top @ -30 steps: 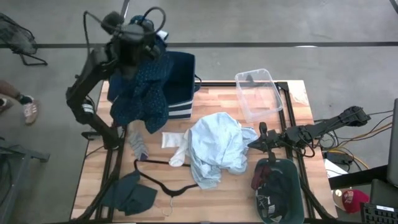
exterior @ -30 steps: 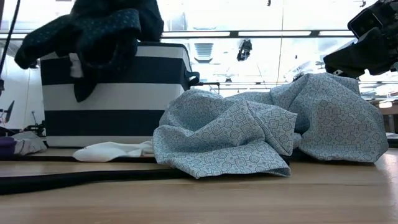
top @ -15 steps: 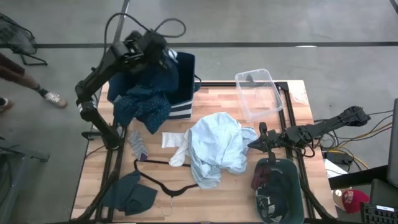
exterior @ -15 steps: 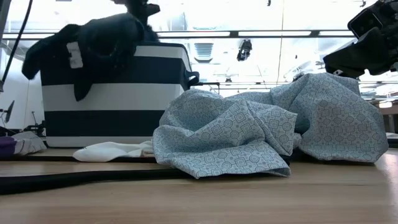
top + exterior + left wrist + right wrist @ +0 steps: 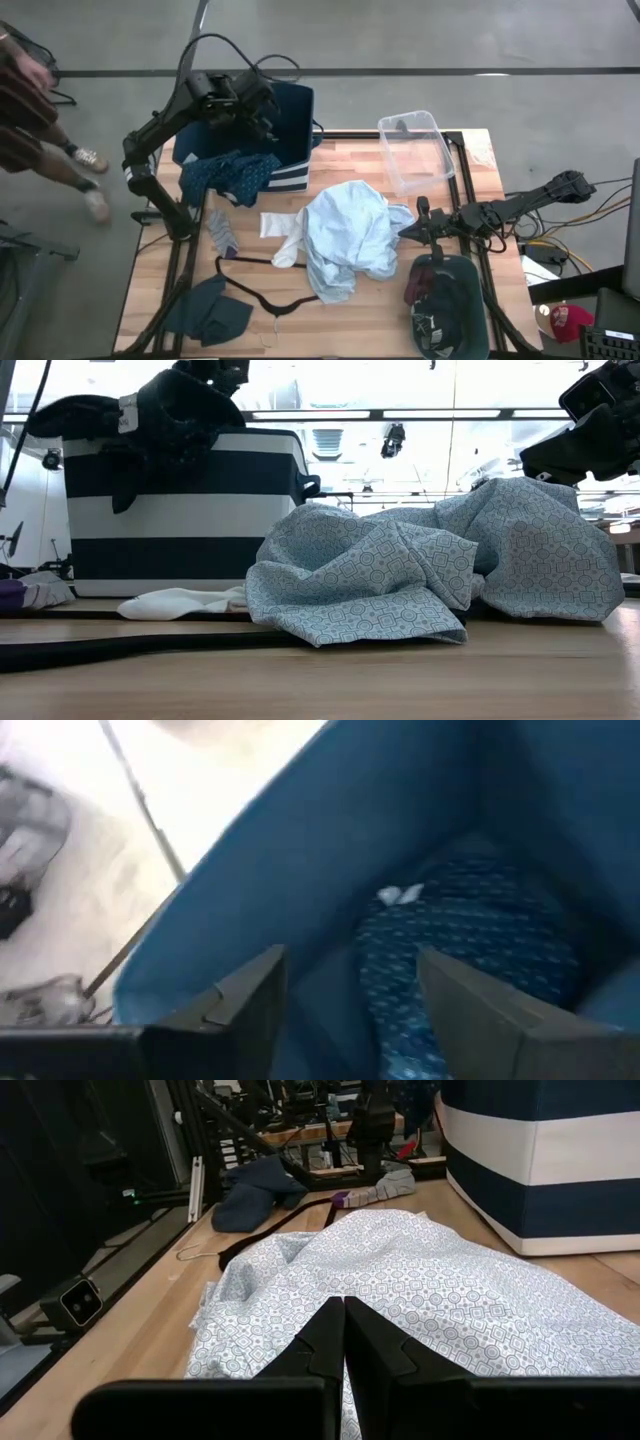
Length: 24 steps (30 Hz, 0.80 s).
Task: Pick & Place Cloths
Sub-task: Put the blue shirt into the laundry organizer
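The navy white-dotted cloth (image 5: 232, 172) hangs over the near-left rim of the striped bin (image 5: 292, 118). One end lies inside the bin (image 5: 465, 945) and the other hangs down its outside. My left gripper (image 5: 350, 1010) stands open above the bin's inside (image 5: 250, 100), clear of that cloth. The large pale-blue shirt (image 5: 345, 238) lies crumpled mid-table, with a small white piece (image 5: 278, 224) at its left. A dark teal cloth (image 5: 212, 310) lies at the near left. My right gripper (image 5: 343, 1342) is shut beside the shirt's right edge (image 5: 422, 226).
A black wire hanger (image 5: 262, 292) lies between the teal cloth and the shirt. A clear plastic tub (image 5: 415, 150) stands at the far right. A dark holder with a maroon piece (image 5: 440, 300) sits near right. A person (image 5: 35, 100) walks past the table's left side.
My left gripper has come down over the bin and opened, letting go of the navy dotted cloth. The cloth, held high in a bunch before, has dropped. One end has fallen into the bin and the rest now drapes over its rim down the outside.
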Tool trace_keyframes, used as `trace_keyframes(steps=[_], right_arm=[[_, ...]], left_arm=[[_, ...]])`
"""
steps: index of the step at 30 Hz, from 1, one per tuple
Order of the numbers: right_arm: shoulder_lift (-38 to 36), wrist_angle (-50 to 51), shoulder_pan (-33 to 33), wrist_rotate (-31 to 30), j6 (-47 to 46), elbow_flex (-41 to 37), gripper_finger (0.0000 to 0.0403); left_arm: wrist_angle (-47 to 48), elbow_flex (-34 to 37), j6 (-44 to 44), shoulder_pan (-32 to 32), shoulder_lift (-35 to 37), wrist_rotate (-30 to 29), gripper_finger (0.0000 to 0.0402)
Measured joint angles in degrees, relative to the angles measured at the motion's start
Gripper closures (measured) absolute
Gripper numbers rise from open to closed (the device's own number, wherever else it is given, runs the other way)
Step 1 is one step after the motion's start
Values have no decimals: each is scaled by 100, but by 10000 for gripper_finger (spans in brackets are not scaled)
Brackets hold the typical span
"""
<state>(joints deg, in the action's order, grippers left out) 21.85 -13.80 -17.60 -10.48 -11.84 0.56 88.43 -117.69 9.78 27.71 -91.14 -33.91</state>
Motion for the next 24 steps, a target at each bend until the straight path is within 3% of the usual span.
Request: trace_keyframes(steps=[7, 12, 17, 24], right_arm=[[0, 0, -1, 0, 0, 0, 394], [-2, 0, -1, -2, 0, 0, 394], [-1, 1, -1, 0, 0, 0, 394], [-1, 1, -1, -1, 0, 0, 394]], left_arm=[[148, 12, -45, -1237, 59, 22, 165], [156, 434, 361, -2281, 64, -51, 165], [159, 1152, 1115, -3192, 112, -202, 167], [159, 2512, 1731, -4363, 134, -959, 167]])
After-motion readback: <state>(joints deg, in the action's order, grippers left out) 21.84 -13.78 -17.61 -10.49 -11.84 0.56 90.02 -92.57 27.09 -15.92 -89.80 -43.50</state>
